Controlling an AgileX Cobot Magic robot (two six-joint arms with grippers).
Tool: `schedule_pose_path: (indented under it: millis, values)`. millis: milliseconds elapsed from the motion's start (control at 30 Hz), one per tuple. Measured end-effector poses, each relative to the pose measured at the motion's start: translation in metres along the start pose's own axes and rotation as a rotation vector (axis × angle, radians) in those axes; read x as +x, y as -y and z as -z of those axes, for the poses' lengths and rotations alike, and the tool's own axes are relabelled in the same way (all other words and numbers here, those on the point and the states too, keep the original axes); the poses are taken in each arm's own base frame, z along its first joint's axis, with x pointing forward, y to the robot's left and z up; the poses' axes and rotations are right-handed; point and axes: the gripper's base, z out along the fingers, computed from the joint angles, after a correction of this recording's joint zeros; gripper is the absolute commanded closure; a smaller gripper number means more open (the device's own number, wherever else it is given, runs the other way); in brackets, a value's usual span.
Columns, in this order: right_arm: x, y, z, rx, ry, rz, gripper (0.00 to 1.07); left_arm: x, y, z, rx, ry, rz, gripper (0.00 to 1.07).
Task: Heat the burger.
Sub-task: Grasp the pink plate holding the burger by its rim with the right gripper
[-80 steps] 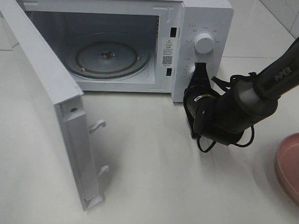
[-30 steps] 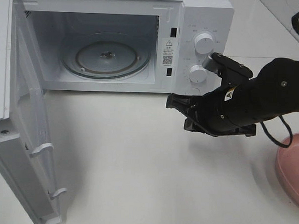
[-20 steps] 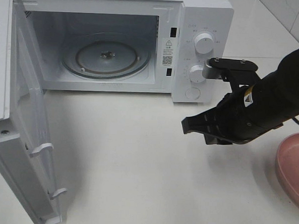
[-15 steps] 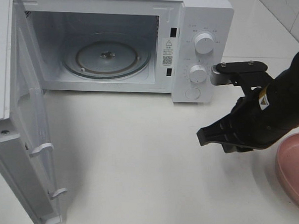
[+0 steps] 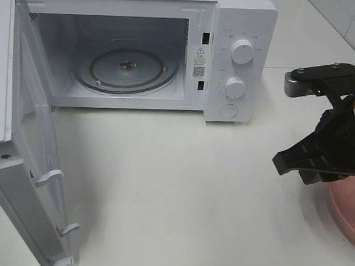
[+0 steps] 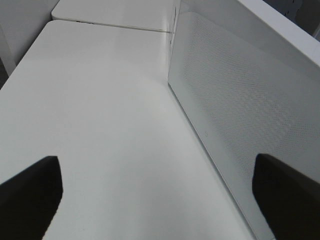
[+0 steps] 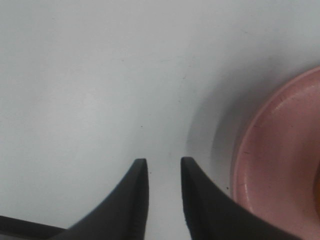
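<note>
Only an edge of the burger is in view, on the pink plate at the right border of the right wrist view. My right gripper [image 5: 281, 164] hangs over the table at the right, beside the pink plate [image 5: 346, 206]. In the right wrist view its jaws [image 7: 164, 161] stand nearly together with a thin gap and hold nothing, and the plate's rim [image 7: 265, 160] lies just beside them. My left gripper [image 6: 156, 165] is wide open and empty, and does not show in the exterior high view. It looks along the table next to the microwave door's mesh panel [image 6: 235, 100].
The white microwave [image 5: 241, 24] stands at the back with its door [image 5: 23, 161] swung fully open to the left. Its glass turntable [image 5: 127, 66] is bare. Two knobs and a button are on its right panel [image 5: 237, 85].
The microwave door swung wide open. My right gripper drew back from the control panel and moved right and toward the front, to the pink plate.
</note>
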Motion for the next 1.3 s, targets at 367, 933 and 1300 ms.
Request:
schedule_pose_path:
  millis: [367,933,1300]
  values:
    - [0.002,0.043,-0.004,0.092,-0.05,-0.119,0.16,0.0,0.0,0.0,0.0,0.0,0.0,0.09]
    - [0.001,0.06,-0.03,0.108,-0.139,-0.186,0.22,0.0,0.0,0.0,0.0,0.0,0.0,0.09]
    - [-0.002,0.056,-0.064,0.089,-0.21,-0.183,0.27,0.0,0.0,0.0,0.0,0.0,0.0,0.09]
